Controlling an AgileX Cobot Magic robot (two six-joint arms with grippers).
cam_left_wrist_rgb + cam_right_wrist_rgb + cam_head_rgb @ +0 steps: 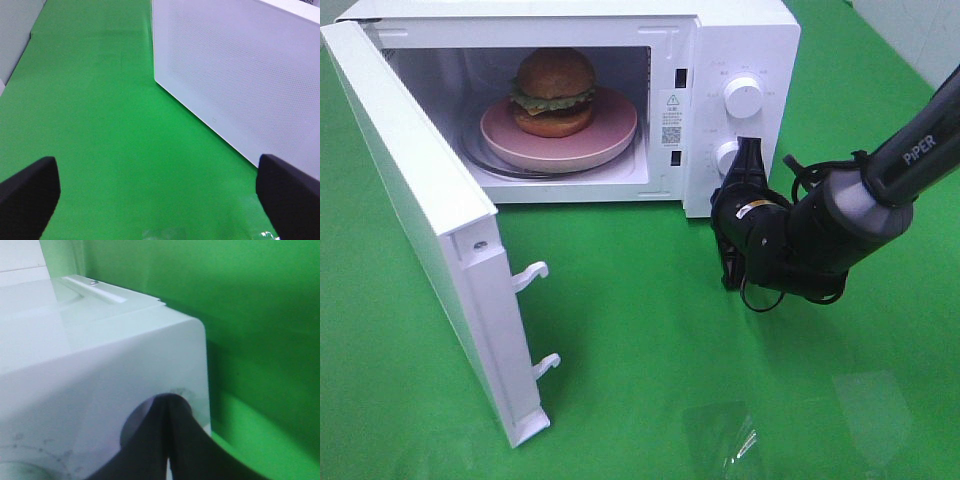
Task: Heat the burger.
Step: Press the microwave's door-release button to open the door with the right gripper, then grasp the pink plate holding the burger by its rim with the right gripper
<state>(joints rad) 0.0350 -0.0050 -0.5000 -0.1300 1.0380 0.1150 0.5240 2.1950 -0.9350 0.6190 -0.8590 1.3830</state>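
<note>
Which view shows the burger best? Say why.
The exterior high view: the burger sits in plain sight on the pink plate inside the open microwave. Neither wrist view shows it, only white panels and green cloth.

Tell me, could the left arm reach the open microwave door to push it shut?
Probably yes. The left gripper is open, and only bare green cloth lies between it and a white panel, apparently the outer face of the door. Nothing blocks the way.

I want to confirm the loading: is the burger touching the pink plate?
Touching. The exterior high view shows the burger resting, bottom bun down, on the pink plate inside the open microwave.
</note>
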